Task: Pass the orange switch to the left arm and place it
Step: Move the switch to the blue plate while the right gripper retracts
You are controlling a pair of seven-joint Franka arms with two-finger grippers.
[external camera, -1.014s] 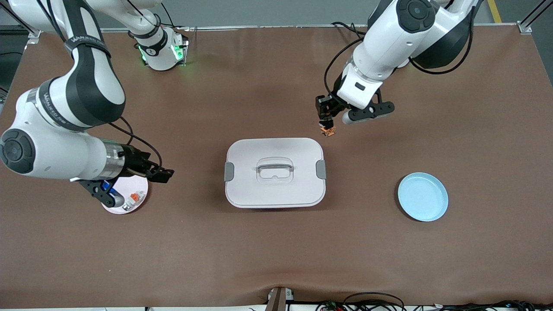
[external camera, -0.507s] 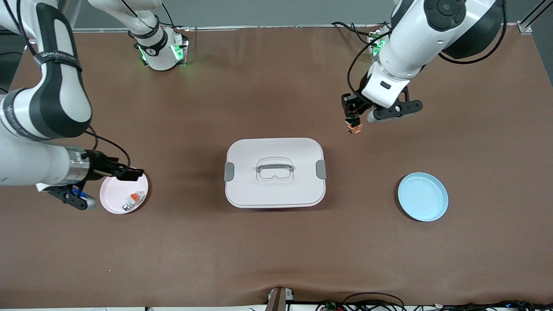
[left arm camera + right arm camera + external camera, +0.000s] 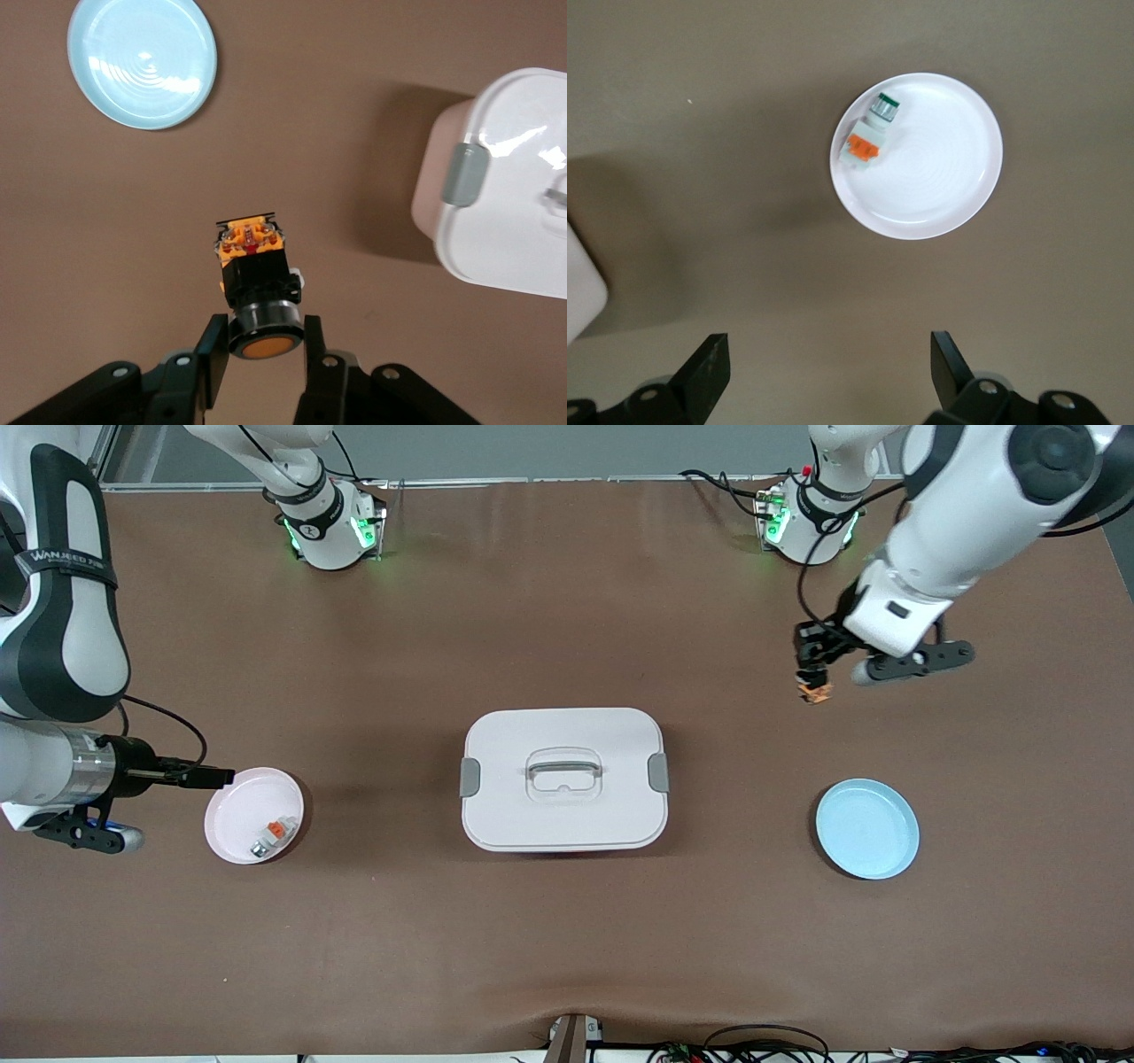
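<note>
- The table (image 3: 567, 939), brown-topped, carries everything; broad bare stretches run along the edge nearest the front camera and between the box and each plate.
- The left arm (image 3: 957, 531) comes in from its base at the edge farthest from the front camera and reaches over the open surface toward its own end of the table.
- The right arm (image 3: 53, 646) hangs over its end of the table and is still drawing back, its forearm level above the edge.
- The box (image 3: 563, 778), white with a closed lid, recessed handle and grey side latches, sits mid-table, well apart from both plates and both grippers.
- The blue plate (image 3: 866, 828) lies toward the left arm's end, nearer the front camera than the box's middle, with bare surface all around it.
- The pink plate (image 3: 255, 816) lies toward the right arm's end; a small whitish piece with an orange tab (image 3: 274, 834) rests in it near the rim.
- The left gripper (image 3: 262, 350) is up in the air over bare table between the box and the blue plate, its fingers clamped on the orange switch.
- The right gripper (image 3: 828, 359) hovers just beside the pink plate's rim, fingers spread wide with nothing between them.
- The orange switch (image 3: 255, 274) hangs from the left gripper, orange end downward, clear of the box.
</note>
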